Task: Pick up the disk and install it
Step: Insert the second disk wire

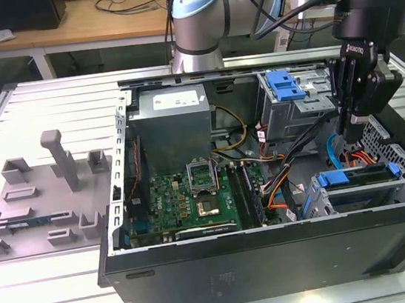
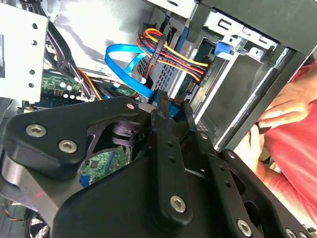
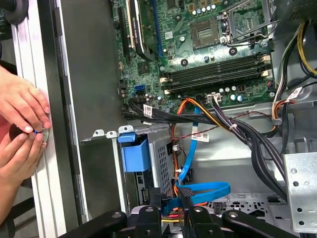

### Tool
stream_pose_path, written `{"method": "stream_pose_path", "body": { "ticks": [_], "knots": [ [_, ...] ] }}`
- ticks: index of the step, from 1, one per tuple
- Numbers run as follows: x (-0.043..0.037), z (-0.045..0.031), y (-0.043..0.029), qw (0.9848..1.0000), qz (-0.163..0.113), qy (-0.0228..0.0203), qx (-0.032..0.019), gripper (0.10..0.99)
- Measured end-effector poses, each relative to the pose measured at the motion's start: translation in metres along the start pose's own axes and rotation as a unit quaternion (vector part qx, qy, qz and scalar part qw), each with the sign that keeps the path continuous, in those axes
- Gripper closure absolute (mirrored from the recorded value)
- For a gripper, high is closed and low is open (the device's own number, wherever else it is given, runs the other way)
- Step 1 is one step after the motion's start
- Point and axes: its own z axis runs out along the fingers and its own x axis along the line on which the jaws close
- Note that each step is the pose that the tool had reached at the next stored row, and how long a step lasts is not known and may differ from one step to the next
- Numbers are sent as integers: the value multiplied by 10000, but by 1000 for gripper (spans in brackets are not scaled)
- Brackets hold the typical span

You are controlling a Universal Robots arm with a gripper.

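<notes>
In the exterior view, your gripper (image 1: 341, 137) hangs inside the open computer case (image 1: 276, 257), near the exterior view's right, its fingers slightly apart and holding nothing, just above the disk (image 1: 357, 192), which sits in its blue bracket in the corner bay. In the second wrist view, the fingers (image 2: 161, 106) point at a blue cable (image 2: 124, 59) and a bundle of coloured wires (image 2: 178, 59); a person's hand (image 2: 287, 106) rests outside the case. In the first wrist view, the bracket (image 3: 134, 154) sits beside the motherboard (image 3: 208, 44), with two hands (image 3: 22, 119) at the worktop (image 3: 29, 59).
</notes>
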Motion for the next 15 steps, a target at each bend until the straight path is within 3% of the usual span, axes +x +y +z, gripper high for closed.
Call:
{"method": "stream_pose_path", "body": {
  "ticks": [2, 3, 15],
  "knots": [
    [0, 0, 0, 10000, 0, 4, 1, 827],
    [0, 1, 0, 10000, 0, 9, 1, 898],
    [6, 6, -1, 10000, 0, 19, 3, 925]
  ]
}}
